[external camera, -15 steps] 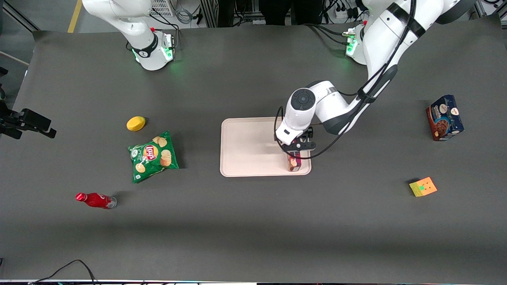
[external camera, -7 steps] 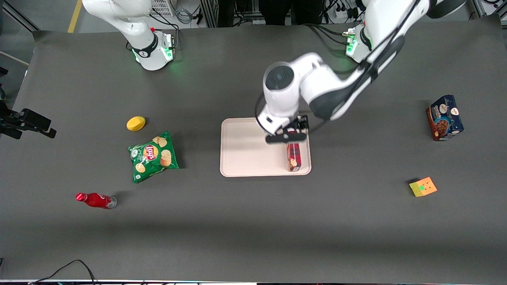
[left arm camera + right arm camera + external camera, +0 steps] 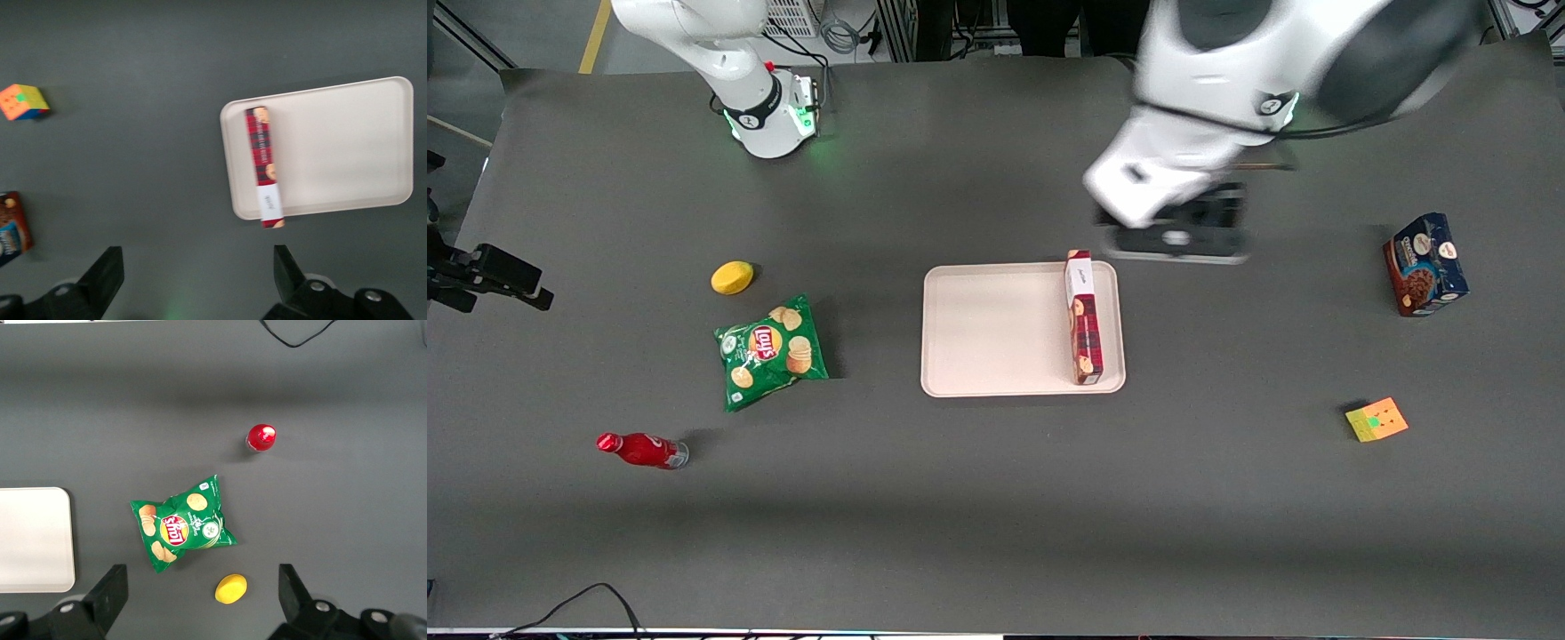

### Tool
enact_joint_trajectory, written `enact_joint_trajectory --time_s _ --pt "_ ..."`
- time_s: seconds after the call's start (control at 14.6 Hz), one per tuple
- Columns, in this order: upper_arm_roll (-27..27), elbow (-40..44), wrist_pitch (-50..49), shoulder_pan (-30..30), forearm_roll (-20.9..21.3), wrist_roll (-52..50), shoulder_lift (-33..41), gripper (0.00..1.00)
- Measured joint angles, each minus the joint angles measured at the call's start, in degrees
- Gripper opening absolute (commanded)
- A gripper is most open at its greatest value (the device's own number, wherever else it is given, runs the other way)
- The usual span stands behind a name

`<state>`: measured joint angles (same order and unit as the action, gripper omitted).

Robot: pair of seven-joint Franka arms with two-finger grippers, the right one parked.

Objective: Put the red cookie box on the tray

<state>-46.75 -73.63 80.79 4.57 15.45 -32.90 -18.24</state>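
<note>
Red cookie box point(image 3: 1083, 317) on tray point(image 3: 996, 329); pincer point(image 3: 1174, 238) clear and empty.

Pincer raised above bare worktop point(image 3: 996, 498), fingers point(image 3: 107, 273) spread wide, nothing gripped. Box nearer front camera than pincer and toward parked arm's end, resting along tray edge closest to pincer, long axis running toward and away from front camera, white label end overhanging rim. Placement judged complete; no approach path needed. Blue cookie box point(image 3: 1424, 264) and puzzle cube point(image 3: 1376, 420) well apart, toward working arm's end. No obstruction noted.
</note>
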Motion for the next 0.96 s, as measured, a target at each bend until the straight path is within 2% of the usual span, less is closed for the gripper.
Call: enact_joint_trajectory --time_s 0.14,0.27,0.34,0.68,0.96 --pt "12.2 -0.3 -1.1 0.0 -6.6 12.1 5.6 1.0" --pt "22.9 -2.2 -1.2 -1.1 -9.2 19.8 9.0 1.0" --pt "26.2 -3.5 -0.5 -1.7 -9.6 21.2 9.8 1.0" --pt "33.0 -20.0 16.9 -3.6 -10.9 21.8 13.2 1.0" --pt "34.8 -24.3 19.2 -4.9 -12.5 21.8 15.4 1.0"
